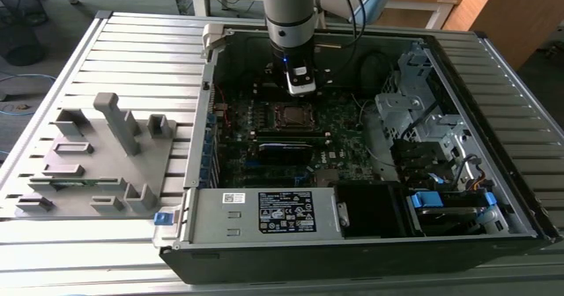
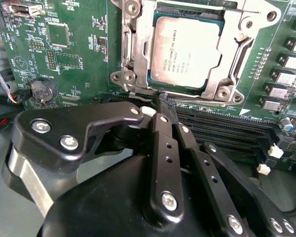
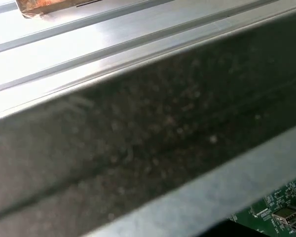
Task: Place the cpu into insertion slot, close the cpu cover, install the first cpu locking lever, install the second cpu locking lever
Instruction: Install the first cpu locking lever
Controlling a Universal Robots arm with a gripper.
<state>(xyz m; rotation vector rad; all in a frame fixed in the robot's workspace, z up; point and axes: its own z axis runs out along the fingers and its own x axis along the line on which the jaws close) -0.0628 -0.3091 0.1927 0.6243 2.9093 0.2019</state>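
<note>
second wrist view: cpu point(image 2: 185, 47) seated in the insertion slot point(image 2: 183, 88), cpu cover point(image 2: 138, 54) down, locking lever state unclear; end effector point(image 2: 166, 104) pinched together, empty, at the slot's 12 o'clock in the exterior view.

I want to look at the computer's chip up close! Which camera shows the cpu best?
The second wrist view: the cpu is big and seen from above, inside its silvery cpu cover. The exterior view has it as a tiny square on the motherboard. The first wrist view faces the case wall.
</note>
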